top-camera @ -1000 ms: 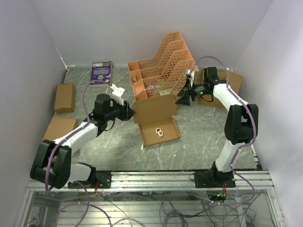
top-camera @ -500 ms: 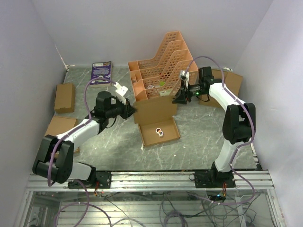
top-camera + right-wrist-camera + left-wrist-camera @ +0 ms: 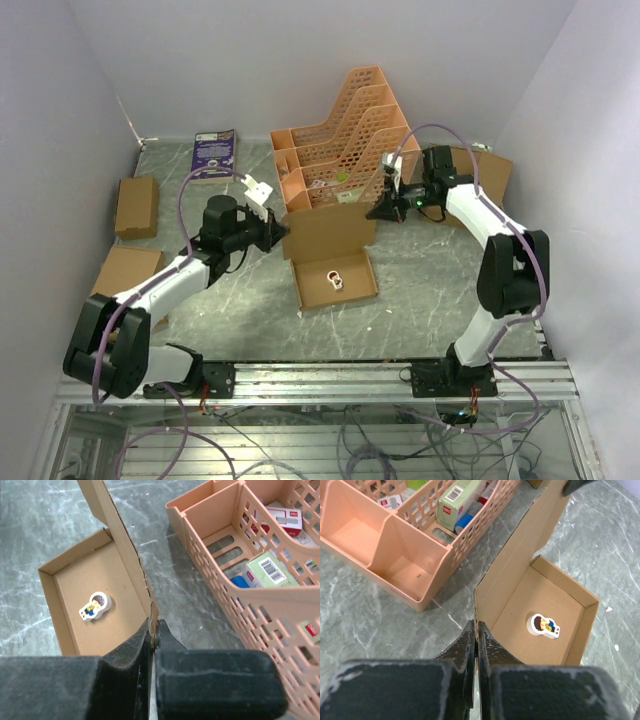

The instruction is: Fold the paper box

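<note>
The paper box (image 3: 335,285) is a shallow brown tray in the middle of the table, with its lid (image 3: 326,232) standing upright at the far side. A small cartoon figure (image 3: 335,279) lies inside the tray. My left gripper (image 3: 279,232) is shut on the lid's left edge. In the left wrist view its fingertips (image 3: 476,630) pinch the cardboard edge (image 3: 476,592). My right gripper (image 3: 376,210) is shut on the lid's right edge. In the right wrist view its tips (image 3: 153,626) clamp the lid's corner (image 3: 150,607) beside the tray (image 3: 47,580).
An orange lattice file rack (image 3: 342,140) with small packets in it stands just behind the lid. Ready-made cardboard boxes lie at the left (image 3: 136,206) (image 3: 128,270) and back right (image 3: 492,172). A purple booklet (image 3: 214,152) lies at the back left. Walls close three sides.
Both grippers have closed onto the lid's side edges. The right gripper is still at the lid's right corner, and the left gripper has edged right.
</note>
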Controlling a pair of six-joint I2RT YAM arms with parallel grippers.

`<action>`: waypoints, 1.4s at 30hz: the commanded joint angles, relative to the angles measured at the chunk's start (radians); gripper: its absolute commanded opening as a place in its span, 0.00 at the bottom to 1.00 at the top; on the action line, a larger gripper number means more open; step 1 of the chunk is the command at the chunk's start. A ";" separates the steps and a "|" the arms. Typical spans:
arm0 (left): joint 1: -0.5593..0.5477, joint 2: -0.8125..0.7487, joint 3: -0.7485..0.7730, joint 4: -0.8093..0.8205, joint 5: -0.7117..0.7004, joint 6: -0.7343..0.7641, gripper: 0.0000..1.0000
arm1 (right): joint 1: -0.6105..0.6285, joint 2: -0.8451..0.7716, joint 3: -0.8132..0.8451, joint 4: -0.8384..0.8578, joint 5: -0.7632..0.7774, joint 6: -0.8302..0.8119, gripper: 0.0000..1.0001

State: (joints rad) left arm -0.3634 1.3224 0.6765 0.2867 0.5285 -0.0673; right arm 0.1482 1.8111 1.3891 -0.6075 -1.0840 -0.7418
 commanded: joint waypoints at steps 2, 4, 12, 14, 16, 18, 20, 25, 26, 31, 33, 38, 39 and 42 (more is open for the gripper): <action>-0.108 -0.099 -0.037 0.093 -0.228 -0.021 0.07 | 0.046 -0.186 -0.161 0.290 0.100 0.246 0.00; -0.171 -0.112 -0.054 0.128 -0.337 -0.045 0.07 | 0.073 -0.251 -0.242 0.429 0.179 0.362 0.00; -0.358 -0.062 -0.086 0.227 -0.784 -0.163 0.07 | 0.261 -0.368 -0.437 0.669 0.639 0.670 0.00; -0.396 -0.036 -0.063 0.220 -0.886 -0.188 0.07 | 0.303 -0.368 -0.451 0.685 0.731 0.728 0.00; -0.420 -0.009 -0.029 0.196 -0.959 -0.213 0.07 | 0.335 -0.372 -0.464 0.698 0.805 0.775 0.00; -0.442 0.013 0.010 0.159 -1.018 -0.243 0.07 | 0.363 -0.384 -0.480 0.720 0.874 0.816 0.00; -0.466 0.031 0.038 0.147 -1.068 -0.257 0.07 | 0.387 -0.396 -0.492 0.740 0.931 0.844 0.00; -0.518 0.058 0.067 0.177 -1.161 -0.224 0.07 | 0.415 -0.410 -0.483 0.753 0.992 0.891 0.00; -0.529 0.060 0.067 0.190 -1.178 -0.211 0.07 | 0.423 -0.413 -0.485 0.758 1.003 0.895 0.00; -0.583 0.078 0.045 0.276 -1.254 -0.169 0.07 | 0.471 -0.436 -0.547 0.837 1.098 0.891 0.00; -0.608 0.098 0.038 0.301 -1.302 -0.177 0.07 | 0.493 -0.437 -0.573 0.869 1.145 0.895 0.00; -0.667 0.159 0.067 0.305 -1.449 -0.218 0.07 | 0.531 -0.432 -0.618 0.898 1.223 0.945 0.00; -0.677 0.172 0.075 0.302 -1.475 -0.223 0.07 | 0.533 -0.439 -0.627 0.906 1.234 0.956 0.00; -0.700 0.201 0.093 0.287 -1.531 -0.254 0.07 | 0.541 -0.461 -0.650 0.928 1.272 0.983 0.00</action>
State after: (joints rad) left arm -0.9985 1.4887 0.6960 0.4530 -1.0096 -0.2371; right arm 0.6296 1.3865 0.7650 0.2333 0.2459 0.1577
